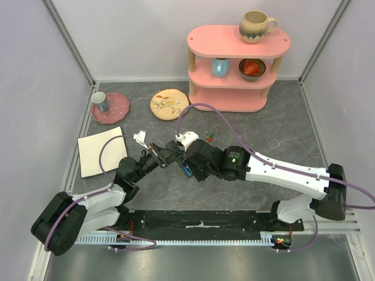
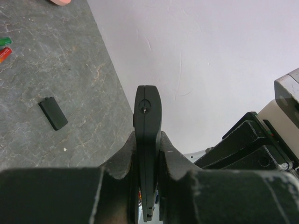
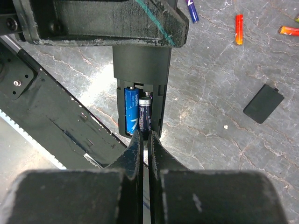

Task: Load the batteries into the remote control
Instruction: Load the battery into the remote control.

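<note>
Right wrist: right gripper (image 3: 145,140), fingers closed, pressing light slick battery (image 3: 144,114) by near end into stiff remote control (image 3: 140,65); left gripper (image 2: 148,149) clamping it.

We're looking at a robot lab test cell: plain white panel walls (image 1: 140,35) on aluminium posts (image 1: 67,41) box in a grey tabletop (image 1: 281,129), with a pink shelf (image 1: 234,41) of staged mugs (image 1: 256,26).

Two batteries (image 3: 138,115) are seated side by side in the remote control (image 3: 141,70); a flat piece (image 3: 263,103) is laid at its three o'clock, loose cells (image 3: 238,29) at one o'clock.
</note>
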You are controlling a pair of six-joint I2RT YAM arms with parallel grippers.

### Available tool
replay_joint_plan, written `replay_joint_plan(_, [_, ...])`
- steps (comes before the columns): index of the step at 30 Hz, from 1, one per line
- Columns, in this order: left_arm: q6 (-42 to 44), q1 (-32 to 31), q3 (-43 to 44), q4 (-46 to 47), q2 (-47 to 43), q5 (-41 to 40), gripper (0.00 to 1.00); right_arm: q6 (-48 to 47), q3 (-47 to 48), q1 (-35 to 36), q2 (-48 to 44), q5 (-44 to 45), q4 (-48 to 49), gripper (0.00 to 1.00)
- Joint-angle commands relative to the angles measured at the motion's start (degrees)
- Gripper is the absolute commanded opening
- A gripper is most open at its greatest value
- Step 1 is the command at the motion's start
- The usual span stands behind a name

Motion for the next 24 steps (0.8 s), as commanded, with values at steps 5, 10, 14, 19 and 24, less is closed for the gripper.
replay_joint_plan(5, [-0.71,-1.02,-2.07,4.4,-4.24,-2.06,0.02,2.36,2.77,0.2,2.1,1.2,-0.72,0.0])
replay_joint_plan(10, [-0.97,-1.11,-3.04,4.13,-5.47,-2.07,0.02,2.45,3.38,-0.24,3.42,1.37,-0.81,0.0])
replay_joint_plan(14, [-1.76,-1.37,-3.57,4.66,-5.47,-1.8,0.02,2.28,3.91,-0.5,4.47,1.64,-0.72,0.0])
replay_joint_plan(19, [-2.99,-1.64,-4.18,5.1,-5.38,-1.89,0.02,1.84,5.05,-0.85,5.35,1.64,-0.72,0.0])
replay_joint_plan(24, [-5.63,-1.73,-4.45,5.19,-4.77,-2.07,0.02,1.31,5.67,-1.47,6.23,1.64,-0.81,0.0])
